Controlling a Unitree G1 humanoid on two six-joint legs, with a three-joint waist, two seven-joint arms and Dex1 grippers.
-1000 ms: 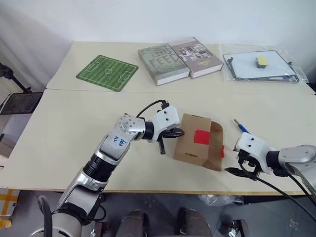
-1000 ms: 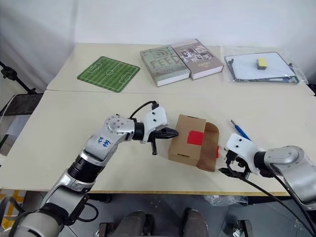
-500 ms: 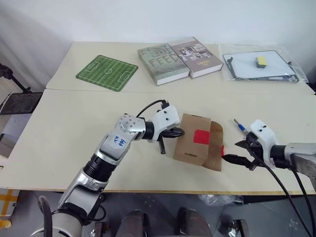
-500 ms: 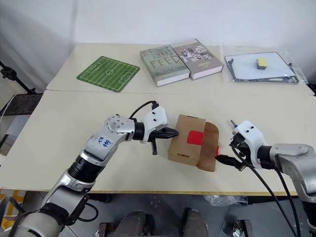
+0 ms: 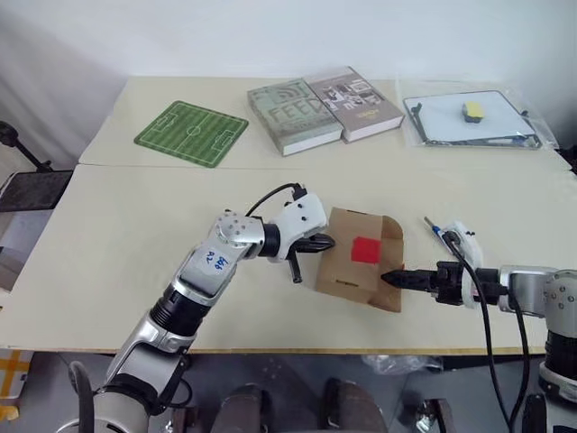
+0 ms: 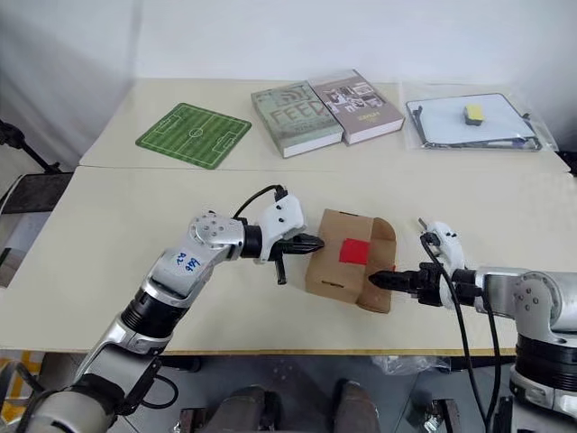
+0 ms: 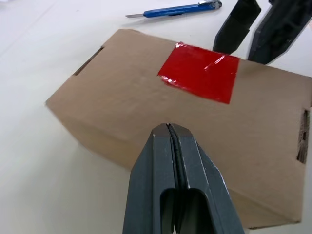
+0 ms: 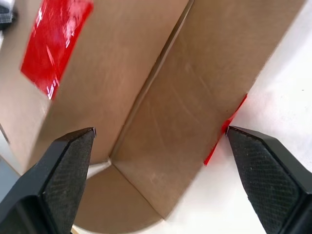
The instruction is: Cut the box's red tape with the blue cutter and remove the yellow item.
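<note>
The brown box [image 5: 341, 263] lies near the table's front edge, with a square of red tape [image 5: 364, 250] on top and its right end flap [image 5: 394, 245] swung open. My left gripper [image 5: 326, 242] is shut and empty, its tips against the box's left side. At the open end, my right gripper [image 8: 160, 130] stands open, one finger [image 8: 63, 165] on each side of the flap. A sliver of red tape [image 8: 225, 134] sticks out along the flap's edge. The blue cutter [image 7: 175, 9] lies on the table just beyond the right gripper. The yellow item is in view.
Two books [image 5: 320, 106] and a green football-pitch mat [image 5: 191, 133] lie at the back. At the back right is a whiteboard [image 5: 451, 122] in a plastic sleeve with a yellow eraser [image 5: 471, 110] on it. The table's front edge [image 5: 297, 347] runs close below the box.
My right gripper has rolled over and moved left, from the table right of the box up to the open flap. The left gripper and the box have stayed put.
</note>
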